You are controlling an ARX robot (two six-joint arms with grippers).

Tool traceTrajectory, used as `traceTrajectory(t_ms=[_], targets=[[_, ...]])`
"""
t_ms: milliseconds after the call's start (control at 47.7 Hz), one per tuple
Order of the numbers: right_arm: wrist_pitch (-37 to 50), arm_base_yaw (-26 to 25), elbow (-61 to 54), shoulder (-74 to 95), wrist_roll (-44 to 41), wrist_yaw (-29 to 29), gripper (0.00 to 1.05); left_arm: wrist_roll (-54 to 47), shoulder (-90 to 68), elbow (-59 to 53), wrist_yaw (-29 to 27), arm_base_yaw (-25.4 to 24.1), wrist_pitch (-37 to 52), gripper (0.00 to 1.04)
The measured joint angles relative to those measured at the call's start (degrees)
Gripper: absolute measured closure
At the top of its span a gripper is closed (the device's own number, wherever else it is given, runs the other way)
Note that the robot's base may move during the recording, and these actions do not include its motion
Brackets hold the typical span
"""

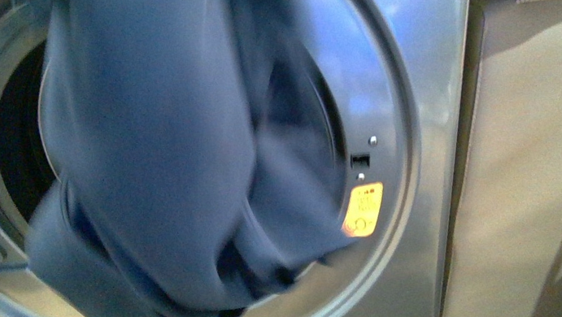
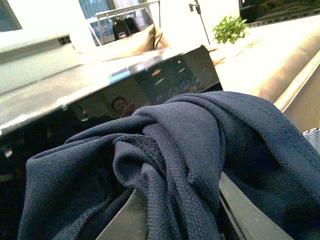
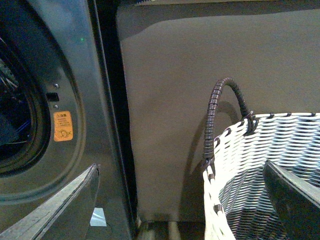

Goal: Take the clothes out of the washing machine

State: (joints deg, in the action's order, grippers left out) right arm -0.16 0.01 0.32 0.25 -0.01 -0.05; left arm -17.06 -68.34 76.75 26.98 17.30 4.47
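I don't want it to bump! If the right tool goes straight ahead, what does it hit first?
Probably the brown panel beside the washing machine; the basket sits just off that line. Depth is unclear.

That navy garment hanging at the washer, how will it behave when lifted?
Probably floppy: the navy garment hangs in deep folds before the washing machine opening. Its knit bunches tightly in the left wrist view, so it is likely grippy, not slippery. The trailing end may drag.

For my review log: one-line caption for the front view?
Navy-blue garment hangs bunched before the open porthole of the grey washing machine.
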Motion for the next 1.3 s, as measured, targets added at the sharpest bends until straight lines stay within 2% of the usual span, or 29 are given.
traceTrajectory(t_ms=[147, 461, 482, 545, 650, 734, 818, 902, 1090, 1174, 1300], targets=[[0.00, 0.00, 0.00, 0.00, 0.00, 0.00, 0.08, 2.16, -3.87, 10.38, -0.20, 3.19, -3.48, 0.85], [0.07, -0.09, -0.02, 0.02, 0.04, -0.39, 0.08, 3.63, -4.79, 11.56, -0.33, 3.52, -3.74, 0.85], [1.36, -1.11, -0.09, 0.50, 1.33, -3.50, 0.08, 3.63, -4.79, 11.56, -0.35, 3.52, -3.74, 0.85], [10.03, -7.32, -0.07, 4.17, 9.33, -19.32, 0.08, 3.63, -4.81, 11.56, -0.39, 3.52, -3.76, 0.85], [23.39, -17.03, 0.74, 12.24, 20.17, -36.74, 0.08, 3.63, -4.87, 11.56, -0.33, 3.52, -3.78, 0.85], [32.74, -21.59, 2.99, 19.63, 25.42, -43.54, 0.08, 3.63, -4.87, 11.56, -0.39, 3.54, -3.78, 0.85], [41.53, -23.26, 6.73, 27.82, 28.35, -46.16, 0.08, 3.63, -4.87, 11.56, -0.37, 3.54, -3.78, 0.85], [46.60, -21.31, 12.94, 36.26, 28.89, -46.51, 0.08, 3.65, -4.87, 11.56, -0.39, 3.54, -3.78, 0.85], [43.78, -9.73, 27.04, 48.70, 24.20, -42.80, 0.08, 3.65, -4.87, 11.56, -0.39, 3.54, -3.78, 0.85], [43.39, -5.68, 31.87, 54.27, 22.18, -40.63, 0.08, 3.65, -4.87, 11.56, -0.39, 3.54, -3.78, 0.85], [43.34, -1.81, 36.87, 60.87, 20.70, -40.52, 0.08, 3.65, -4.87, 11.56, -0.39, 3.54, -3.78, 0.85]])
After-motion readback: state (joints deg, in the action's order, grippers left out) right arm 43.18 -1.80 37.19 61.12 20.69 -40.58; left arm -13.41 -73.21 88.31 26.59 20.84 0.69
